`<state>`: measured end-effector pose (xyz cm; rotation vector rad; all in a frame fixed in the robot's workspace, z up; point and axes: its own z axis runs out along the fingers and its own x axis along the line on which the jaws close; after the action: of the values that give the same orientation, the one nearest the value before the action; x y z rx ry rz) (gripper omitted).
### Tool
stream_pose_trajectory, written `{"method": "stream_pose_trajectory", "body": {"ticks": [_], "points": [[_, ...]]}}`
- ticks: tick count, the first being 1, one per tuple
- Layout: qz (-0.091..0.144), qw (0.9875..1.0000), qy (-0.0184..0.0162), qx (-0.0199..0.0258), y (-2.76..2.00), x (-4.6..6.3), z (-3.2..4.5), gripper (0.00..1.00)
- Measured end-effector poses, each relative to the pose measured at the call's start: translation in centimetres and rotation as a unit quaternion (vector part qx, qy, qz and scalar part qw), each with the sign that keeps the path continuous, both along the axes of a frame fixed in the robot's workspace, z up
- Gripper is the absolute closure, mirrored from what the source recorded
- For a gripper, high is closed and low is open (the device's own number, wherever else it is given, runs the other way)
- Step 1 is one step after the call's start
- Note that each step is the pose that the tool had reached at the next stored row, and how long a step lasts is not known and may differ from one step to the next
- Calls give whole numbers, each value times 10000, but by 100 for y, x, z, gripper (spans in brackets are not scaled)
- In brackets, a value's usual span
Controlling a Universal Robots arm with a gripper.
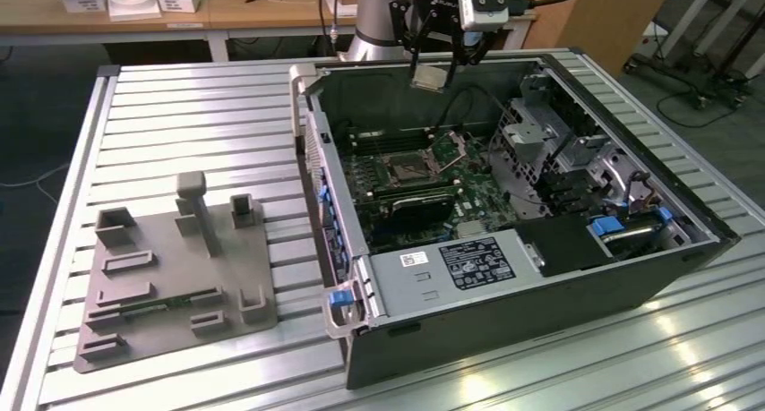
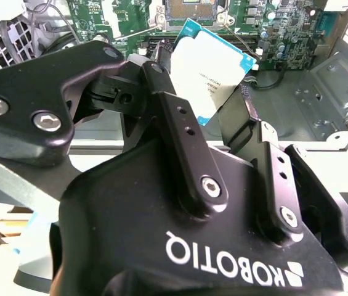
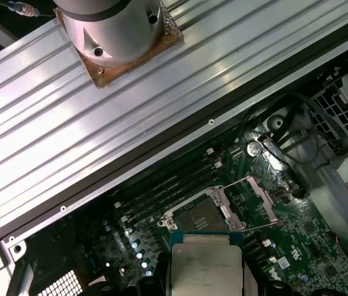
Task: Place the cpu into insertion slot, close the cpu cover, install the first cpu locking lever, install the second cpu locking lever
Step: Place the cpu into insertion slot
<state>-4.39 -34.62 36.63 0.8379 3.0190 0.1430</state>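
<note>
- We are working on the first step: the cpu is in our grasp and not yet in the insertion slot.
- Our gripper is clamping the cpu by two opposite edges. In the second wrist view the fingers are pressing on either side of the chip, whose pale top is facing the camera.
- In the exterior view we are hanging the chip in the air above the far rim of the open computer case. It is touching nothing but our fingers.
- The slot is lying well below the chip on the green board, further in toward the middle of the case.
- In the first wrist view the chip is showing just beside the slot, not over it, so we are judging the two as not yet lined up.
- The cpu cover is standing swung up off the slot on its hinge, leaving the slot bare and free to take the chip.
- We are judging that the placing calls for centring the chip squarely over the slot, matching its edges and turn to the slot's frame, keeping it level, and lowering gently with no side push.
- The cover and both locking levers are not yet dealt with. We are not making out the levers well enough to say how they lie.
</note>
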Motion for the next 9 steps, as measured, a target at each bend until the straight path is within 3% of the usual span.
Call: {"method": "stream_pose_trajectory", "body": {"ticks": [9], "points": [[-87, 10000, 0, 0, 0, 0, 0, 46]]}}
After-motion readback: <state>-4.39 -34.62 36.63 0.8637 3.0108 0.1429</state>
